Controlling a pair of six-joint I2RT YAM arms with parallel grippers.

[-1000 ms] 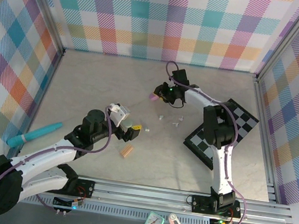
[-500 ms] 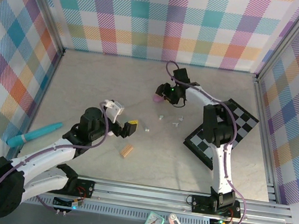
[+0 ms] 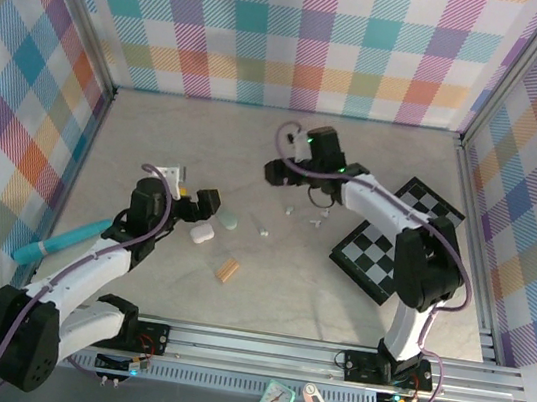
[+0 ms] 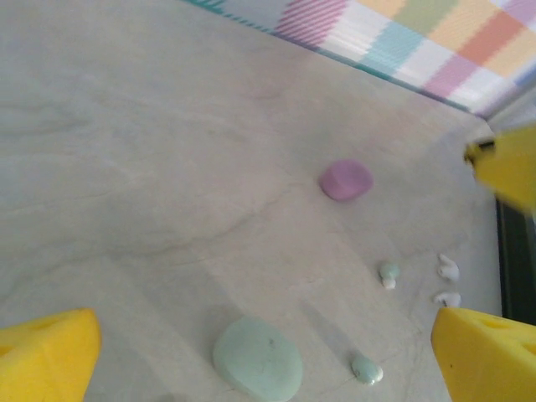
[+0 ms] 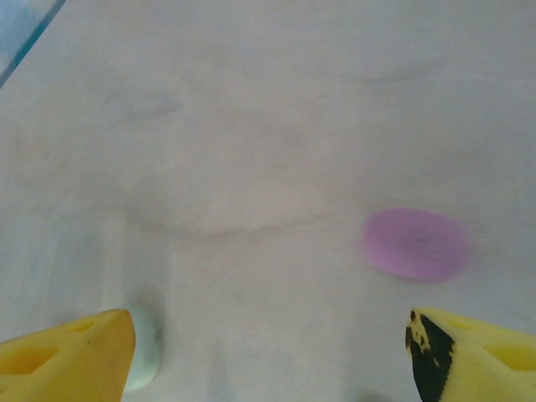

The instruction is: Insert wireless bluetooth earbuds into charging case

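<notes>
Spread wide at the left gripper, clutching nothing. Just ahead of its fingers, about midway between them, a pale green case flat on the table. Toward the right-hand finger, a small green earbud. Farther out on that side, a green-and-white earbud and a pair of white earbuds close together. Well beyond the fingertips, a purple case, lying closed.

Released at the right gripper as well, with bare table between its fingers. Ahead of the right-hand finger, the purple case, apart from it. Against the inner edge of the other finger, a pale green blob, maybe an earbud, too blurred to say.

From above, just beside the left gripper, a white case. Past that, toward the arm bases, a tan block. All visible earbuds loose on the table, outside the cases.
</notes>
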